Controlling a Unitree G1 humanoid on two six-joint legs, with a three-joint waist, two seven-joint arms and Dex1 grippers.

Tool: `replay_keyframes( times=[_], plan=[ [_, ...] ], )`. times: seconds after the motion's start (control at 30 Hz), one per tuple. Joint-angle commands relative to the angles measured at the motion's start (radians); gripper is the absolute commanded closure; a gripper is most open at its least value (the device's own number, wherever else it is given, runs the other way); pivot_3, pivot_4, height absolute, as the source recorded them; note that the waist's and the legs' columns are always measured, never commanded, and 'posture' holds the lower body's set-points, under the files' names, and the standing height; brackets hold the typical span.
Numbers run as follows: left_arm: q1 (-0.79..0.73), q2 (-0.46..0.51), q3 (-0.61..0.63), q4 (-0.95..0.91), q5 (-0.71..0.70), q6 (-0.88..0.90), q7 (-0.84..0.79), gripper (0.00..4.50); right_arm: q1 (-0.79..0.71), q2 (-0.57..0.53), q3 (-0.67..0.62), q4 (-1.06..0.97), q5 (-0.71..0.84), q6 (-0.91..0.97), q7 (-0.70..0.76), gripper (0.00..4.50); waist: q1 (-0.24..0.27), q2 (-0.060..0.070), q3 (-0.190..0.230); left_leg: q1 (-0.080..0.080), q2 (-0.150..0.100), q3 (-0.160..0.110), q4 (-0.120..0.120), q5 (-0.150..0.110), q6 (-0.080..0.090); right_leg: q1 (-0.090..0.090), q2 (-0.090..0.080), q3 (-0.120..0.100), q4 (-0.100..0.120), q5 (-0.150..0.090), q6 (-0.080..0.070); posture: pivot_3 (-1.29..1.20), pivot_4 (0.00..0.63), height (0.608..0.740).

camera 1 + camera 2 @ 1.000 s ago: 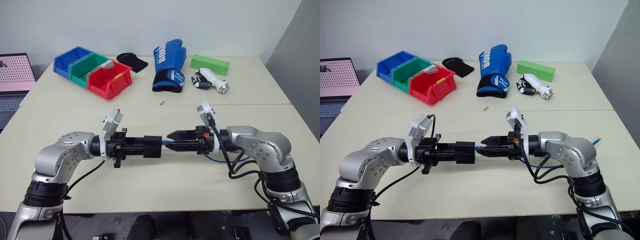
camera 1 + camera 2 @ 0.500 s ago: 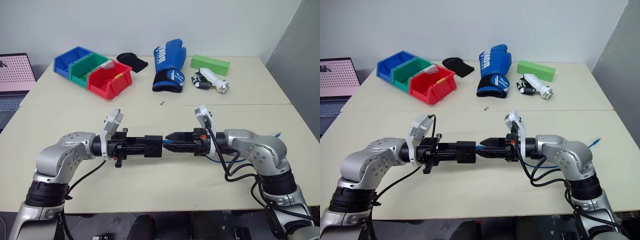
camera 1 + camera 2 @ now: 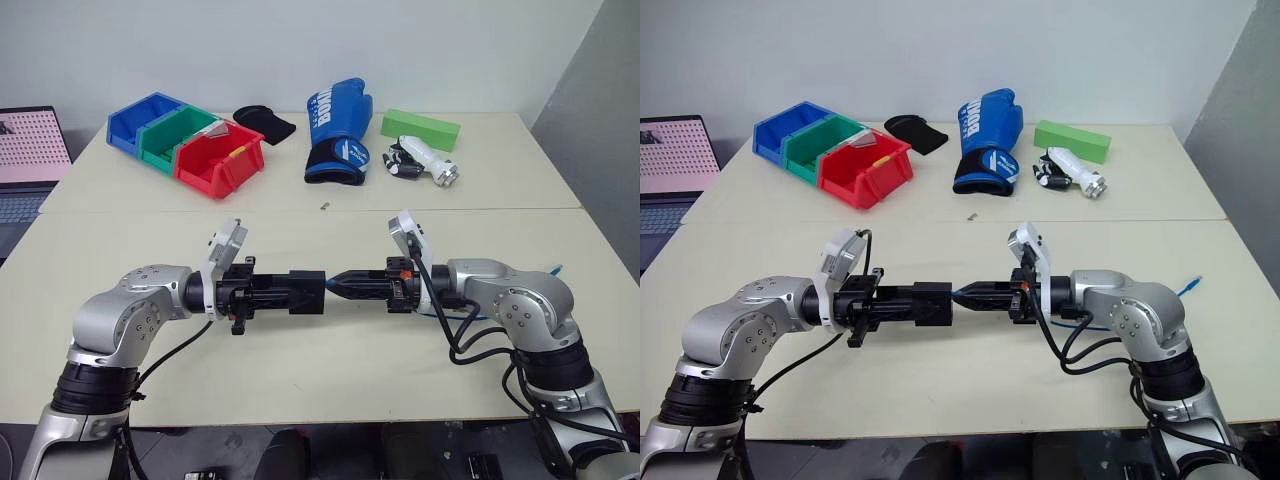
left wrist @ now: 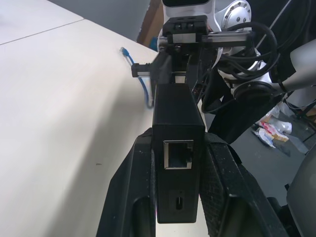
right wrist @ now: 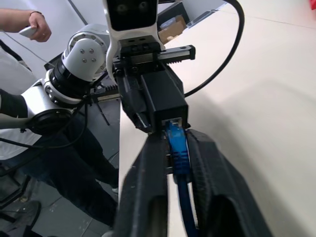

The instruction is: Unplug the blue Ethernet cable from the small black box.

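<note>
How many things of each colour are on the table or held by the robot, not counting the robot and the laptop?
Blue: 3, the bin, the boxing glove, the Ethernet cable.
Green: 2, the bin, the block.
Red: 1, the bin.
Black: 2, the small box, the fabric item.
White: 1, the gadget.
Total: 9

Both grippers clamped — left gripper, right gripper.

The small black box looks like smooth matt plastic, with a shiny metal port. The blue Ethernet cable has a glossy rubbery plug cover. The black fingers are rough-textured. The table is smooth and matt.
</note>
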Motion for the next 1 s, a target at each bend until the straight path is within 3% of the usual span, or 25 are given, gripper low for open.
replay_keyframes(
  times=[0.03,0.43,0.7,0.9,0.97,1.0],
  plan=[
    [0.000,-0.004,0.006,-0.037,-0.013,-0.013,-0.002,3.71,-0.014,0.000,-0.010,-0.036,0.005,-0.017,-0.002,4.40,0.000,0.000,0.000,0.000,0.000,0.000,0.000,0.000,0.000,0.000,0.000,0.000,0.000,0.000,0.000,0.00,0.150,0.740],
    [0.016,0.033,0.047,-0.013,-0.013,-0.019,-0.020,3.71,0.004,-0.056,-0.048,0.023,0.019,0.011,0.038,4.40,0.000,0.000,0.000,0.000,0.000,0.000,0.000,0.000,0.000,0.000,0.000,0.000,0.000,0.000,0.000,0.00,0.150,0.740],
    [0.047,0.072,0.130,0.015,-0.010,-0.028,0.018,3.71,0.023,-0.147,-0.071,0.193,-0.109,-0.125,0.067,4.41,0.000,-0.001,0.001,0.000,0.000,0.001,0.000,0.000,0.000,0.000,0.000,0.000,-0.001,0.000,0.000,0.00,0.150,0.740],
    [0.069,0.069,0.158,0.011,0.020,-0.036,0.107,3.71,-0.021,-0.075,-0.017,0.426,-0.470,-0.533,-0.178,4.42,-0.007,-0.002,0.002,0.000,0.000,0.001,-0.001,0.000,0.000,0.000,0.000,0.001,-0.002,0.000,0.000,0.00,0.150,0.740],
    [0.068,0.063,0.150,0.010,0.027,-0.026,0.132,3.71,-0.034,-0.055,0.013,0.520,-0.590,-0.646,-0.264,3.72,-0.007,-0.002,0.002,0.000,0.000,0.002,-0.001,0.000,0.000,-0.001,0.000,0.001,-0.001,0.000,0.000,0.00,0.150,0.740],
    [0.067,0.063,0.146,0.010,0.028,-0.025,0.138,3.71,-0.037,-0.047,0.020,0.555,-0.626,-0.689,-0.282,3.58,-0.007,-0.002,0.002,0.000,0.000,0.002,-0.001,0.000,0.000,-0.001,0.000,0.001,0.000,0.000,0.000,0.00,0.150,0.740]
  ],
)
